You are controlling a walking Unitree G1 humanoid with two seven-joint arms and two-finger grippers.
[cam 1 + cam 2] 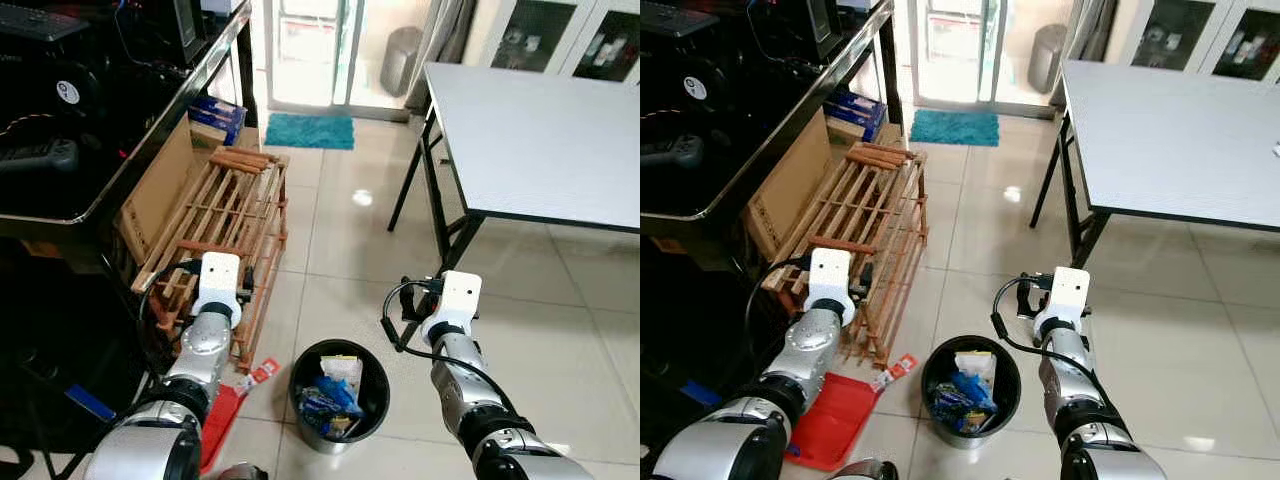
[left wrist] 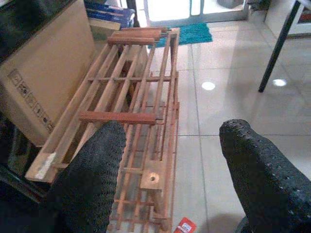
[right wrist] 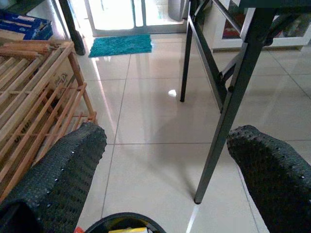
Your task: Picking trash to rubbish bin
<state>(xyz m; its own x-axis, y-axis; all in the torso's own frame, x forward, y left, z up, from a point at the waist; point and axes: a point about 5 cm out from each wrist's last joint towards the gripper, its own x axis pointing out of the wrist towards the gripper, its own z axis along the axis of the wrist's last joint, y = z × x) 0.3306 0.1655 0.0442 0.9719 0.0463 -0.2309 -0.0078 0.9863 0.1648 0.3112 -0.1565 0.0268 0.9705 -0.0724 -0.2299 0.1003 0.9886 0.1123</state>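
Observation:
A black round rubbish bin (image 1: 338, 395) stands on the tiled floor between my two arms, holding several wrappers, one blue and one yellow-white. A small red and white wrapper (image 1: 258, 375) lies on the floor just left of the bin, by the foot of a wooden rack. My left gripper (image 2: 170, 179) is open with nothing between its fingers; it hovers above the rack's near end with the wrapper (image 2: 184, 226) below it. My right gripper (image 3: 165, 179) is open and empty too, held above the floor just beyond the bin, whose rim (image 3: 121, 221) shows below the fingers.
A slatted wooden rack (image 1: 225, 235) leans along the left, with a cardboard box (image 1: 160, 185) and a black desk (image 1: 90, 110) behind it. A flat red item (image 1: 835, 420) lies by my left arm. On the right stands a white table (image 1: 540, 130) with black legs (image 3: 233, 107). A teal mat (image 1: 310, 130) lies by the door.

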